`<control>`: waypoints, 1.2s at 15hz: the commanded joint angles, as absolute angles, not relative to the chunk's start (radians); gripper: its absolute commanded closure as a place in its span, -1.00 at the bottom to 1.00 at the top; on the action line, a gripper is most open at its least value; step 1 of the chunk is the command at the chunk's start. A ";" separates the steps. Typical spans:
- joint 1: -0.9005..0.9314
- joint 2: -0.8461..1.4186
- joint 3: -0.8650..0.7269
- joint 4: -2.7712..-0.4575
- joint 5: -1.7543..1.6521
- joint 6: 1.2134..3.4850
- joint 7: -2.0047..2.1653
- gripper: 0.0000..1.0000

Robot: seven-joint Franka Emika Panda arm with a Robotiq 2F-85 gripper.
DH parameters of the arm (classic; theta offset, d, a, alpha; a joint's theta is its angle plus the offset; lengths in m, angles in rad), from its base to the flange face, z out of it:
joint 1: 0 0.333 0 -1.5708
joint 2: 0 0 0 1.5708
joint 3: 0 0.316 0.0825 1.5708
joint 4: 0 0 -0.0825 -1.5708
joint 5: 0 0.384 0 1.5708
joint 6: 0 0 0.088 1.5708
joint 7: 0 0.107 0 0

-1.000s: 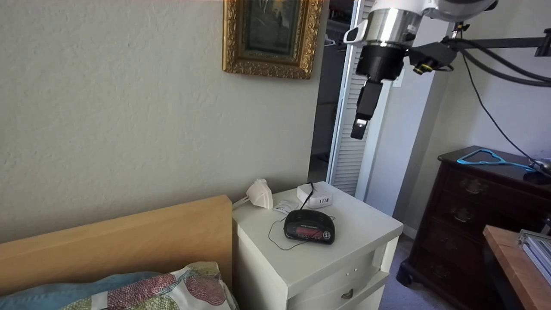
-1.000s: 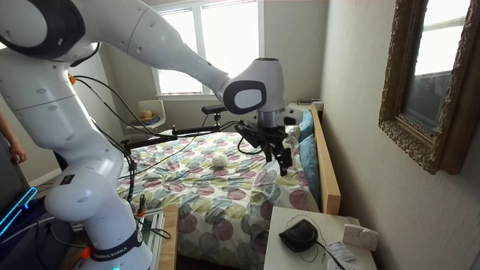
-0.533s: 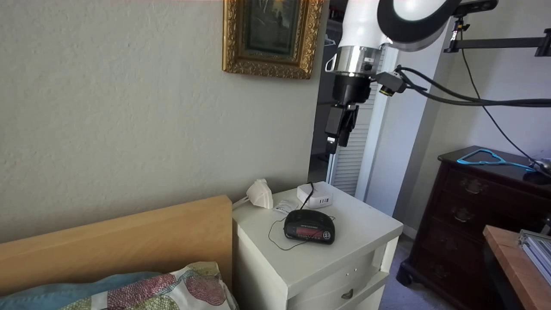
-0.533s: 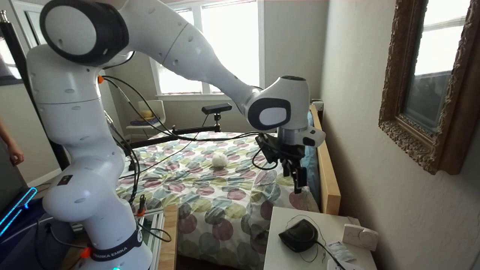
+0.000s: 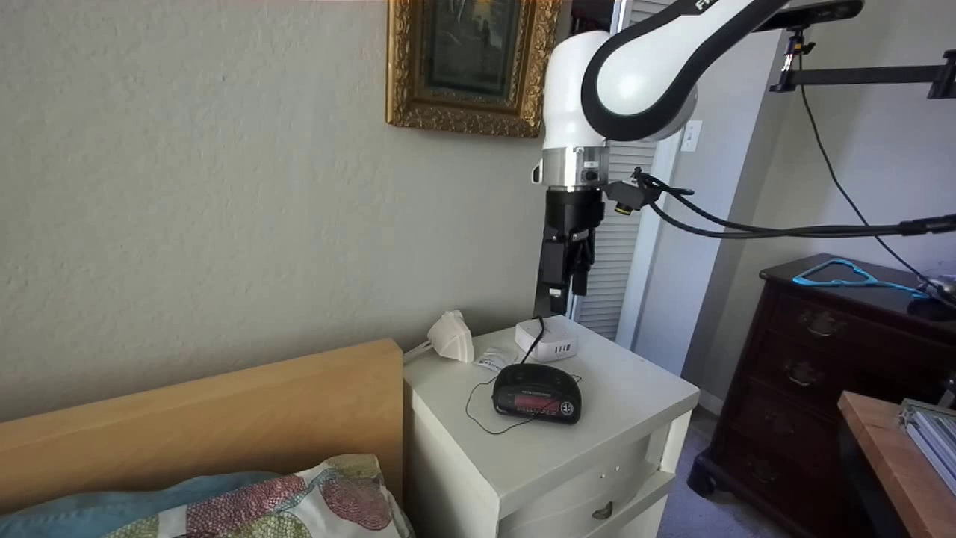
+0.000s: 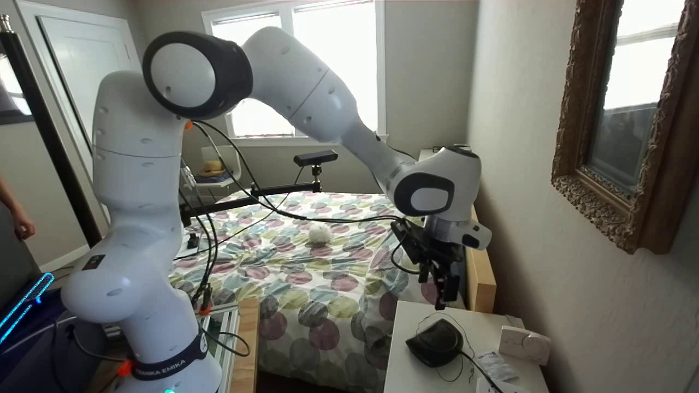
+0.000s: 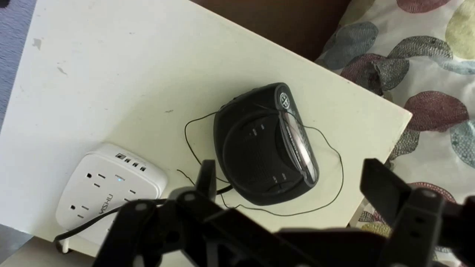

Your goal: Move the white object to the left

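Several white things are in view. A white mask [image 5: 452, 338] lies at the back of the white nightstand [image 5: 627, 403], by the wall; it also shows in an exterior view [image 6: 524, 345]. A white outlet block [image 5: 556, 347] sits on the nightstand, plain in the wrist view [image 7: 111, 181] with a black cord across it. A small white packet [image 5: 493, 359] lies between them. My gripper [image 5: 569, 297] is above the nightstand, pointing down. In the wrist view its fingers [image 7: 290, 175] are wide apart with nothing between them. The mask and packet are out of the wrist view.
A black clock [image 7: 259, 148] with a thin looping wire stands on the nightstand. The wooden headboard [image 5: 299, 403] and the bed [image 6: 306, 273] adjoin it; a white fluffy ball [image 6: 319, 233] lies on the bed. A gold-framed picture [image 5: 467, 119] hangs on the wall. A dark dresser [image 5: 792, 359] stands beyond.
My gripper has come down toward the nightstand and points more straight down; it moved left in an exterior view and right in an exterior view. The things on the nightstand have not moved.
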State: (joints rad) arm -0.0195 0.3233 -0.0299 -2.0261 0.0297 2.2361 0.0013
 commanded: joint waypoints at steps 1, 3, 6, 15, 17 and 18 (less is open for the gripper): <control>-0.039 0.393 -0.008 -1.939 0.042 2.133 -0.097 -1.00; -0.040 0.415 -0.009 -1.919 0.035 2.093 -0.121 -1.00; -0.033 0.397 -0.013 -1.945 0.027 2.097 -0.111 -1.00; -0.048 0.534 -0.007 -1.854 0.032 2.084 -0.142 -1.00; -0.048 0.588 -0.008 -1.822 0.029 2.104 -0.133 -1.00; -0.048 0.611 -0.008 -1.806 0.027 2.111 -0.134 -1.00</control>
